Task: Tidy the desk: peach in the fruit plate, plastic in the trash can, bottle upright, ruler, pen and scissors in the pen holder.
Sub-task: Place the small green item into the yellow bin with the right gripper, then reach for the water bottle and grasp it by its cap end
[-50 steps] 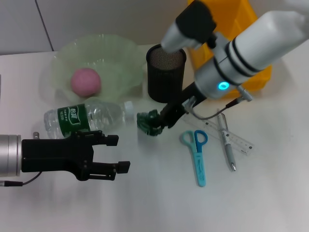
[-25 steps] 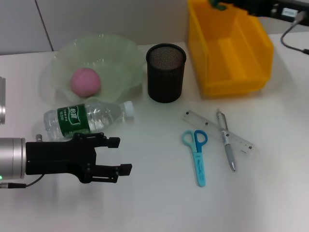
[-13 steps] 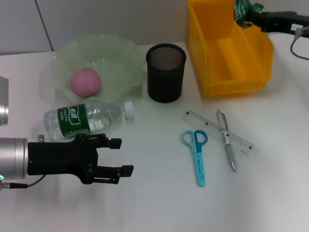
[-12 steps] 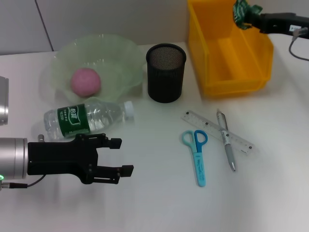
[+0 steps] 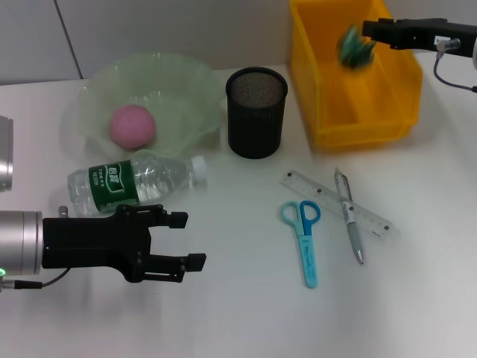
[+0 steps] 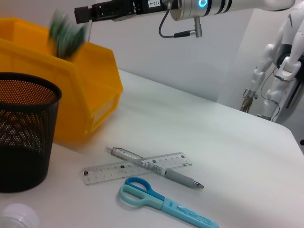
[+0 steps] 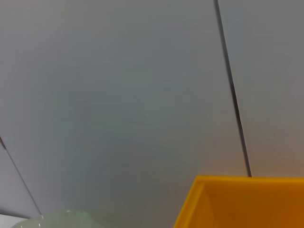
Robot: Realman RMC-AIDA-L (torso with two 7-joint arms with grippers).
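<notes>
The green plastic (image 5: 355, 48) is in the air, blurred, over the yellow trash bin (image 5: 332, 112), just below my right gripper (image 5: 370, 29), which is open and empty; both show in the left wrist view, plastic (image 6: 64, 34) and right gripper (image 6: 83, 14). The pink peach (image 5: 133, 125) lies in the green fruit plate (image 5: 190, 82). The bottle (image 5: 134, 179) lies on its side. My left gripper (image 5: 179, 239) is open and empty just in front of it. Ruler (image 5: 320, 192), pen (image 5: 349, 220) and scissors (image 5: 305, 240) lie right of the black mesh pen holder (image 5: 256, 112).
The left wrist view shows the pen holder (image 6: 23, 133), ruler (image 6: 114, 170), pen (image 6: 156, 167), scissors (image 6: 161, 202) and the bottle cap (image 6: 18, 217). The right wrist view shows only the wall, the bin's rim (image 7: 237, 183) and the plate's edge (image 7: 61, 217).
My right arm carried the plastic from the desk up over the yellow bin. Now the gripper has let go and the plastic is dropping. The left arm has barely moved.
</notes>
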